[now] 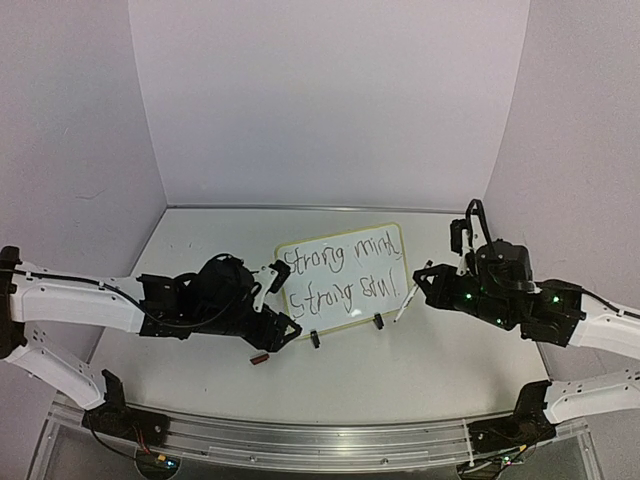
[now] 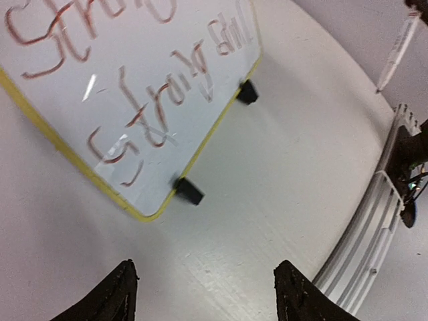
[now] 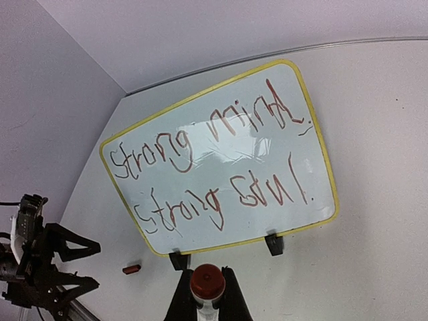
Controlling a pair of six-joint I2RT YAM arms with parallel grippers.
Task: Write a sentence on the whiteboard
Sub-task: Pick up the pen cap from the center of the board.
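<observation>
Table (image 1: 430, 370): board (image 1: 345, 280) at its middle, tilted, two black clips (image 3: 274, 244) at the lower edge. It looks light, stiff and glossy, so it'd likely slide or tip if pushed. Hold it by the yellow frame, off the ink. Sentence (image 3: 214, 167) on the board, two lines, smudgeable. Left gripper (image 2: 206, 267) crowds the board's lower-left corner, fingers spread, empty. Right gripper (image 3: 207, 297) just right of the board, pinching the marker (image 3: 207, 282). Cap (image 1: 260, 358) lies in front of the board's left corner.

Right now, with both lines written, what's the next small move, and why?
Probably lower the open left pincer onto the small dark-red piece beside the yellow-framed whiteboard, likely the pen cap: the handwritten sentence looks complete, and the right pincer holds the slim white marker clear of the board.
</observation>
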